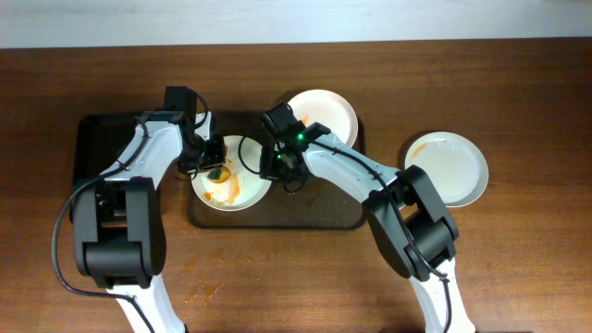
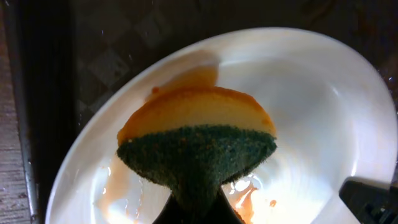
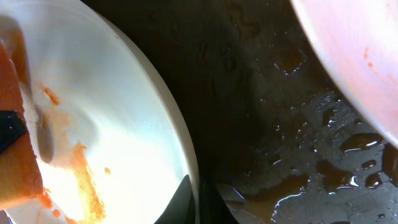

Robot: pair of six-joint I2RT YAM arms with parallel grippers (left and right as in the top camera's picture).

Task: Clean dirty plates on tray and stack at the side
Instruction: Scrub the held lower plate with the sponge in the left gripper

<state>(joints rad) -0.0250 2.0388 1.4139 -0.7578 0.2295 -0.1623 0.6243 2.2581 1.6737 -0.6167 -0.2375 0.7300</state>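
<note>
A white plate [image 1: 242,190] with orange sauce smears lies on the left part of the brown tray [image 1: 305,215]. My left gripper [image 1: 215,169] is shut on a sponge [image 2: 198,146], orange on top and green below, pressed onto this plate [image 2: 323,112]. My right gripper [image 1: 277,165] is shut on the plate's right rim [image 3: 186,155], one finger inside and one outside. A second plate [image 1: 326,109] sits at the tray's back right and shows in the right wrist view [image 3: 348,56]. A third plate [image 1: 453,168] lies on the table to the right.
A smaller black tray [image 1: 97,139] sits to the left of the brown tray, under my left arm. The brown tray's floor [image 3: 298,155] is wet with puddles. The wooden table [image 1: 518,268] extends around both trays.
</note>
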